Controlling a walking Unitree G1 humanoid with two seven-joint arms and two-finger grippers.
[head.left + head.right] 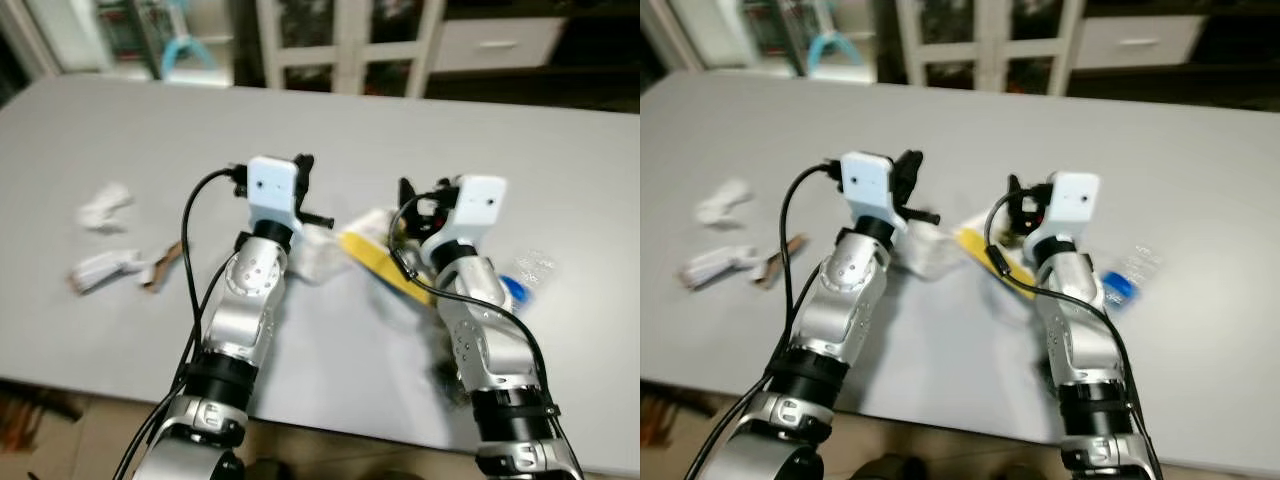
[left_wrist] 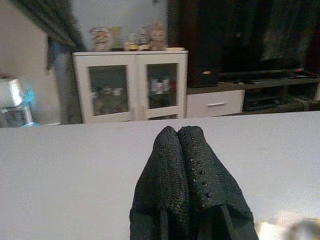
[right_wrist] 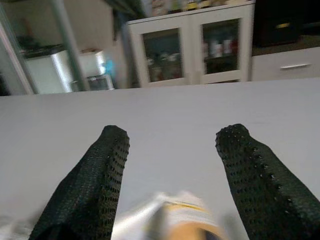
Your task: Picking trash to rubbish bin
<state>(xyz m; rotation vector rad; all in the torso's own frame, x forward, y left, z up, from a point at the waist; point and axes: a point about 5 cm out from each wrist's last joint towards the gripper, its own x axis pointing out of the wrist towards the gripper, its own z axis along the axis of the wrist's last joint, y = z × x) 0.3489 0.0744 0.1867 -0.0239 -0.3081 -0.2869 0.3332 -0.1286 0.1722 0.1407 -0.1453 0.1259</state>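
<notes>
Item: right end effector (image 3: 172,150). Fingers are spread wide, nothing held. It is poised above the pale grey table (image 1: 560,160). Just beneath and slightly ahead of it, a crumpled yellow-and-white wrapper (image 1: 372,256) is seen, blurred in the right wrist view.

Item: left end effector (image 2: 178,137). Fingers are pressed together, empty, raised over bare table. A crumpled white paper wad (image 1: 318,250) lies just below and to its right.

Item: clear plastic bottle with a blue cap or label (image 1: 524,276), just to the right of the right end effector, behind its arm.

Item: further trash, well to the left of the left end effector: a crumpled white tissue (image 1: 104,207), a flattened white paper piece (image 1: 102,268), a brown cardboard scrap (image 1: 163,264).

Risks, as judged:
- The wrapper may be pushed along the smooth table rather than pinched, if the descent is off-centre.
- Only a loose flap may be caught, and the wrapper dropped in transit.
- The neighbouring paper wad may be swept aside by either arm.
- The rubbish bin's place cannot be told.
</notes>
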